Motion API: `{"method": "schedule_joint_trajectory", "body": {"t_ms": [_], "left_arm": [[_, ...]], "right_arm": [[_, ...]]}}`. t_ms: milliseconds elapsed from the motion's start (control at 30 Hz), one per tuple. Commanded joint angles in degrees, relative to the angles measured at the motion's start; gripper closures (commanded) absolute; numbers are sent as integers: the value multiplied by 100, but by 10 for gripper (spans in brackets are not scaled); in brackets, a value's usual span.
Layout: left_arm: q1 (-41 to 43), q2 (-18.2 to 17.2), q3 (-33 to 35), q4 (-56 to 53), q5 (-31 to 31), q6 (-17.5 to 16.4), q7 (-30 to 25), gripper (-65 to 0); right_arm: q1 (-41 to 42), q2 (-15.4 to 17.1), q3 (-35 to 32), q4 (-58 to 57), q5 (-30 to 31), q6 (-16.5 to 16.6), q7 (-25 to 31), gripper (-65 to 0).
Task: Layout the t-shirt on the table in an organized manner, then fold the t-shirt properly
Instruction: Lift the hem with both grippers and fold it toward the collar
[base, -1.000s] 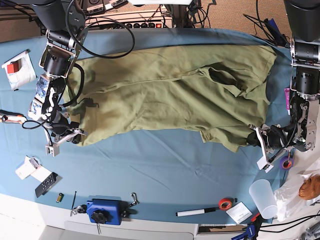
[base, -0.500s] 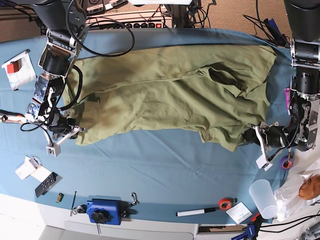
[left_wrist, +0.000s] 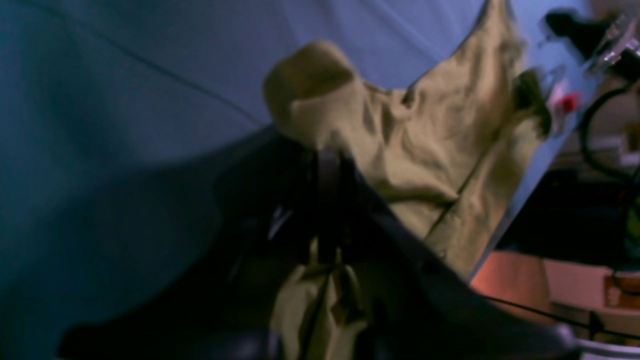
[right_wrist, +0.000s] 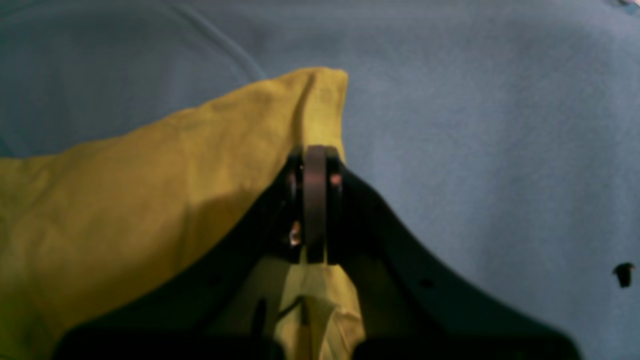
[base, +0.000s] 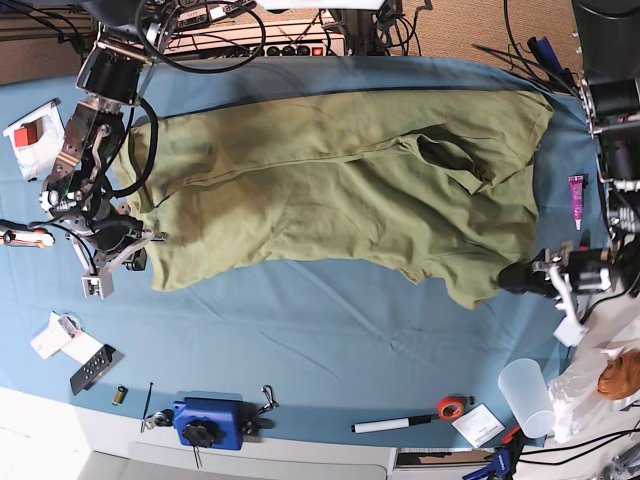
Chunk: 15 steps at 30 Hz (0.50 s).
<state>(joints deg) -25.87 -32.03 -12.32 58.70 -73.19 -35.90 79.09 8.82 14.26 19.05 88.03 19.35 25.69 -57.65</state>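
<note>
The olive-green t-shirt (base: 330, 180) lies spread wide across the blue table (base: 330, 330), with wrinkles and a folded flap toward the right. My right gripper (base: 138, 243), at the left of the base view, is shut empty above the shirt's lower left corner. In the right wrist view the gripper (right_wrist: 315, 155) is shut above the cloth (right_wrist: 150, 190), which lies on the table. My left gripper (base: 508, 279), at the right of the base view, is shut on the shirt's lower right corner. The left wrist view shows that gripper (left_wrist: 327, 160) blurred, with cloth (left_wrist: 425, 145) bunched at it.
Along the front edge lie a blue tool (base: 208, 420), a marker (base: 390, 424), a red tape roll (base: 452, 407), a plastic cup (base: 526, 395) and a remote (base: 96, 368). A white packet (base: 35, 135) sits far left, a pink tube (base: 577, 198) far right.
My right gripper has shut empty and risen above the shirt's left corner. The left arm has drawn back to the right, still holding its corner.
</note>
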Motion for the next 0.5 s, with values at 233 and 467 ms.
{"method": "schedule_joint_trajectory", "body": {"t_ms": [233, 467], "left_arm": [[931, -98, -763, 363, -949, -20, 91, 0], [1799, -98, -1224, 1316, -1064, -170, 91, 0]], "right_arm": [[-212, 81, 286, 546, 531, 122, 17, 0], [-640, 81, 820, 833, 979, 557, -116, 0]]}}
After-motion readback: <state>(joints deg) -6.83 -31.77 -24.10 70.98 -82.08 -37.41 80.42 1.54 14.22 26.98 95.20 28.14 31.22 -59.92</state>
